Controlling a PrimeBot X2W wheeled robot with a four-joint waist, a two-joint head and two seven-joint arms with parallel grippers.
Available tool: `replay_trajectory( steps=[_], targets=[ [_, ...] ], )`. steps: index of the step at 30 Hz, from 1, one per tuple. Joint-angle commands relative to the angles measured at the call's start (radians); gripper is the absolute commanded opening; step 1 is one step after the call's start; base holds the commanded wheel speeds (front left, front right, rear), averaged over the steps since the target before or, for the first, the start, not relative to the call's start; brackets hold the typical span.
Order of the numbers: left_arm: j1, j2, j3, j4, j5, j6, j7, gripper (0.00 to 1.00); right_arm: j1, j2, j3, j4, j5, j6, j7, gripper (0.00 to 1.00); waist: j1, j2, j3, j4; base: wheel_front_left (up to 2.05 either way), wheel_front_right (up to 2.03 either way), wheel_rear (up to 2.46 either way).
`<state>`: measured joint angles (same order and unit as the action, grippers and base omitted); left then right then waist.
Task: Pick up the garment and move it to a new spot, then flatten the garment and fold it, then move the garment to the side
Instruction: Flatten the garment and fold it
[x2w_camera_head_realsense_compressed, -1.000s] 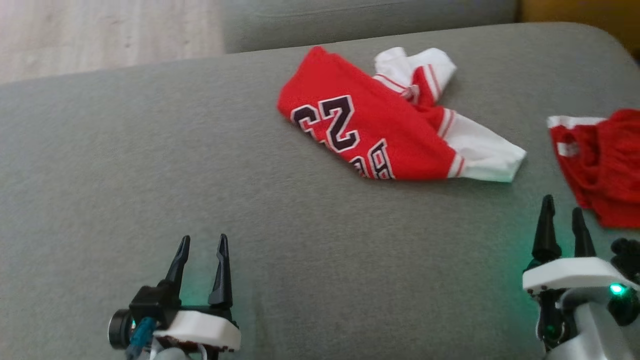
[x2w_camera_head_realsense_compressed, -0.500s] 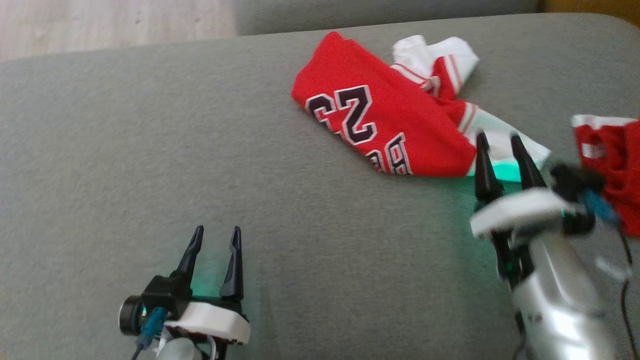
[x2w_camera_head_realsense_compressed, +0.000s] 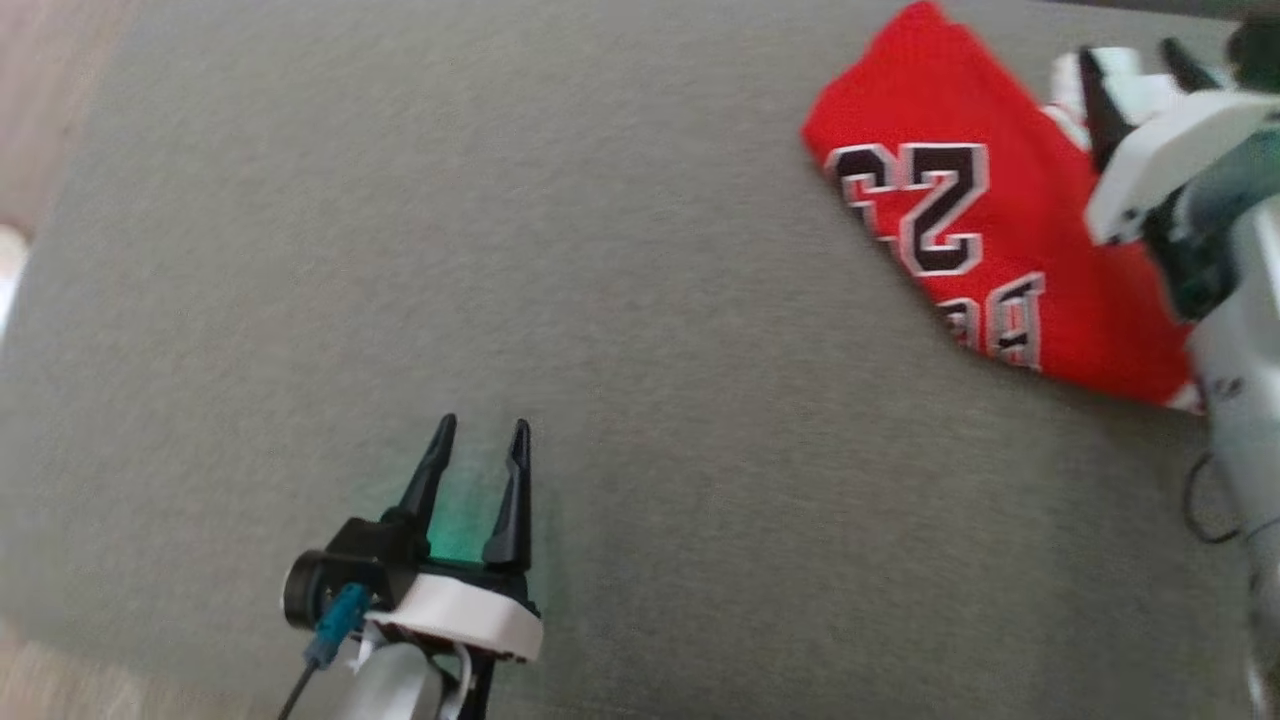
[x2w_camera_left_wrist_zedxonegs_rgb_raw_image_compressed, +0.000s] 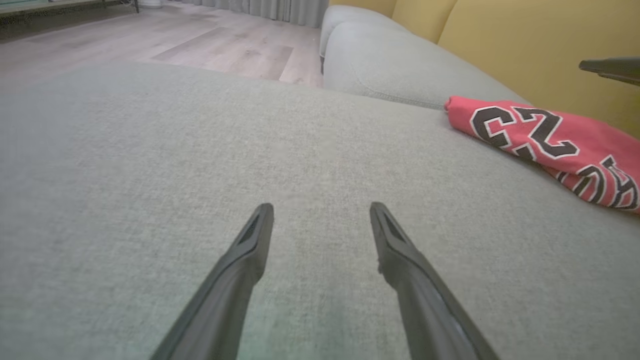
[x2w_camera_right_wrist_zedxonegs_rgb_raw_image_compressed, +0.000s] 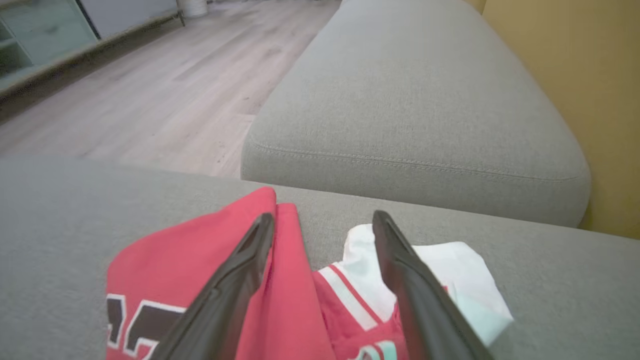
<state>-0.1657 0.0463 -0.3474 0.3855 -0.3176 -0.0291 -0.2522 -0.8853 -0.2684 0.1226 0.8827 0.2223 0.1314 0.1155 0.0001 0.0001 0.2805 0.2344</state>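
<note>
Now, right claw (x2w_camera_head_realsense_compressed: 1128, 52) parted over garment (x2w_camera_head_realsense_compressed: 900, 110) edge, left claw (x2w_camera_head_realsense_compressed: 483, 423) parted over open cushion (x2w_camera_head_realsense_compressed: 600, 300)

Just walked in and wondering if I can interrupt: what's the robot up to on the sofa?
The robot's right hand is poised open over a crumpled red and white jersey, one finger above the red part and one above the white, with nothing gripped yet. The left hand sits open over the bare grey sofa cushion, apart from the jersey. The pick-up has not happened yet.
</note>
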Motion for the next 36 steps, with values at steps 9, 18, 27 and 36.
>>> replay_trajectory(
  steps=[9, 18, 27, 36],
  targets=[
    [-0.042, 0.004, -0.048, -0.046, -0.044, 0.027, -0.01, 1.0, -0.172, -0.078, -0.011, 0.15, -0.087, -0.001, 0.087, 1.0, -0.0001, -0.0001, 0.127, 0.183, 0.0, 0.0, 0.0],
    [-0.047, 0.004, -0.063, -0.056, -0.061, 0.041, -0.01, 1.0, -0.184, -0.082, -0.044, 0.265, -0.101, -0.001, 0.114, 0.87, -0.0001, -0.0001, 0.151, 0.222, 0.0, 0.0, 0.0],
    [-0.049, 0.004, -0.05, -0.054, -0.053, 0.043, -0.01, 1.0, -0.196, -0.042, -0.007, 0.23, -0.074, -0.001, -0.044, 0.0, -0.0001, -0.0001, 0.128, 0.198, 0.0, 0.0, 0.0],
    [-0.019, 0.004, 0.006, -0.045, -0.017, 0.038, -0.01, 1.0, -0.081, 0.139, 0.266, -0.006, 0.177, -0.001, -0.251, 0.0, -0.0001, -0.0001, 0.013, 0.121, 0.0, 0.0, 0.0]
  ],
)
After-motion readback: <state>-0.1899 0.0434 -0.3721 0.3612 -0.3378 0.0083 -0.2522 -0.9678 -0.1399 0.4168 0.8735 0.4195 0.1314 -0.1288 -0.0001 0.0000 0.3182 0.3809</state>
